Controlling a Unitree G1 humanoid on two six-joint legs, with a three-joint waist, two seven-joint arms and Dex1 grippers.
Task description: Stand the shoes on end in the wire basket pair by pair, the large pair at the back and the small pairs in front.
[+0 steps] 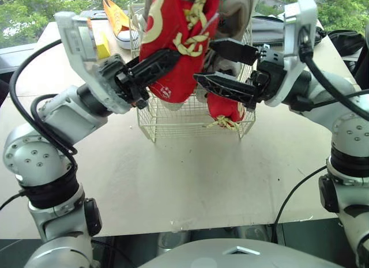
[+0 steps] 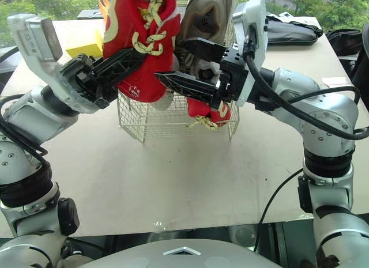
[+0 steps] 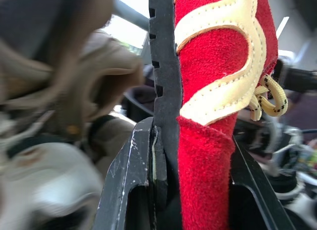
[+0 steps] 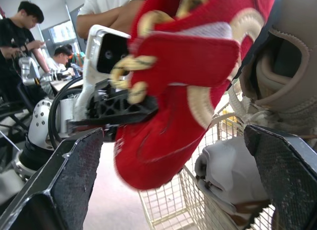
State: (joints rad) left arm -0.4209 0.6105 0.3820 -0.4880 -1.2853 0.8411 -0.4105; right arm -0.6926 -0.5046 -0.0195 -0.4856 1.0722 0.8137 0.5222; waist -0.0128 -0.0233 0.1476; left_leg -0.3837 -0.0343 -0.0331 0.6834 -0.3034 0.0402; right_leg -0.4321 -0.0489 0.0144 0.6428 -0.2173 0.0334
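My left gripper [image 1: 167,60] is shut on a red shoe [image 1: 176,43] with cream laces, held on end above the wire basket [image 1: 173,121]. In the left wrist view the red shoe [image 3: 218,91] is pinched between the black fingers [image 3: 163,91]. My right gripper [image 1: 203,61] is open beside it, over the basket's front right, with the shoe's lower end just beyond its wide-apart fingers [image 4: 74,175]. A second red shoe [image 1: 225,109] stands in the basket's front right corner. A large tan shoe [image 2: 204,14] stands behind it, with a white shoe [image 4: 228,170] lower in the basket.
The basket stands at the far middle of a pale table [image 1: 190,176]. Beside it on the left lie an orange and white sneaker [image 1: 118,20] and a yellow item [image 1: 102,46]. A black bag [image 2: 294,29] lies at the far right. People [image 4: 25,27] stand off to the side of the table.
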